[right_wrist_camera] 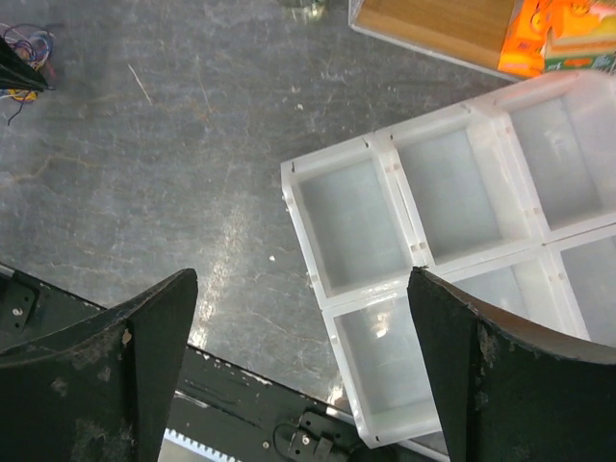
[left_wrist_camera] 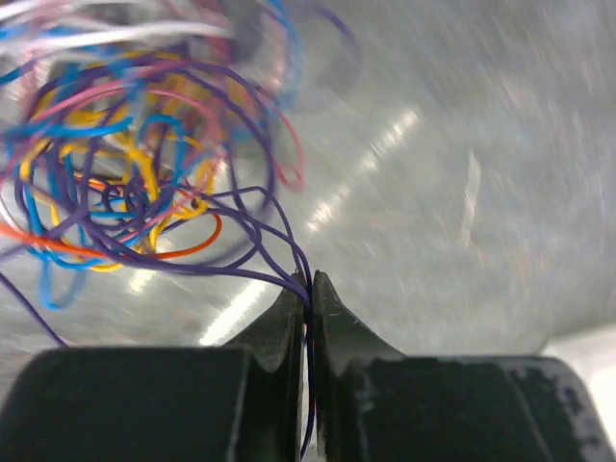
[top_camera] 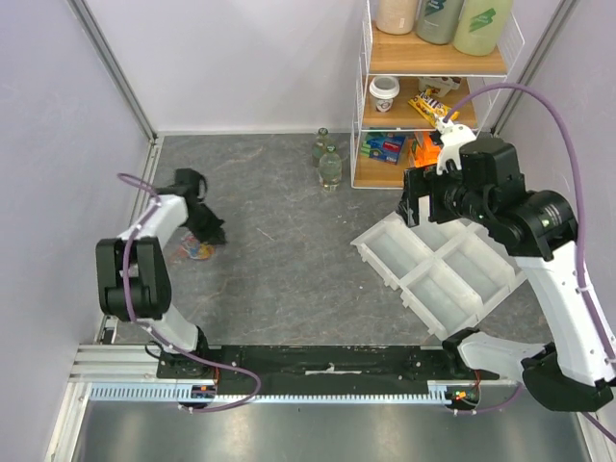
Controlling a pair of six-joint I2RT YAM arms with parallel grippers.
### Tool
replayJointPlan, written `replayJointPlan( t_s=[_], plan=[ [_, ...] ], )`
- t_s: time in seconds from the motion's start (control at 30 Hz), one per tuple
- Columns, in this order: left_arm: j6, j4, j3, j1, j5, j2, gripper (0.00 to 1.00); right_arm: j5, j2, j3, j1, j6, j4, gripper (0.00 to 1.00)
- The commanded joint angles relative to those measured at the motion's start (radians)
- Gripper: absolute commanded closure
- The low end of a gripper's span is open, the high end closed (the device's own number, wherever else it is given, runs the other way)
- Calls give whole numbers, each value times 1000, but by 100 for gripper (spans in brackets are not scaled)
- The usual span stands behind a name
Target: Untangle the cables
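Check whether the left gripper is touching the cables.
Touching. The left wrist view shows the left gripper shut on thin purple strands that lead up into the cables.

Brightly, evenly lit from overhead, soft shadows only. Smeared by motion blur at the left wrist, blurring the cables (left_wrist_camera: pixel 125 164) and streaking white glare across the table (left_wrist_camera: pixel 433 241). Sharper at the right wrist, possibly bowed at the edges.

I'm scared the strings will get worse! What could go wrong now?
The left hand pinches thin purple cable strands that loop back through the colourful tangle of thin cables; pulling may tighten knots. The open right hand hovers above the white plastic compartment tray, far away, so the whole tangle might just drag along.
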State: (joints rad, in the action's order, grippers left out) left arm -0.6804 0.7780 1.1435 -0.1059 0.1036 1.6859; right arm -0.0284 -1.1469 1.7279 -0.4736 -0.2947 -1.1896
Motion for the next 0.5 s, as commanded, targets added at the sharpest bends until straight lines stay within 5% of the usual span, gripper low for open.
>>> replayJointPlan(
  t_s=[0.0, 0.17, 0.3, 0.47],
  plan=[
    [-160, -126, -102, 268, 99, -202, 93, 57, -36, -65, 3, 16, -10, 2],
    [-323, -155, -182, 613, 102, -244, 92, 140, -86, -174, -5, 6, -2, 2],
    [-386, -187, -231, 781, 73, -290, 85, 168, -123, -254, -63, -4, 22, 2],
    [-306, -192, -179, 880, 75, -339, 51, 217, -145, -353, -146, -56, 184, 2]
  ],
)
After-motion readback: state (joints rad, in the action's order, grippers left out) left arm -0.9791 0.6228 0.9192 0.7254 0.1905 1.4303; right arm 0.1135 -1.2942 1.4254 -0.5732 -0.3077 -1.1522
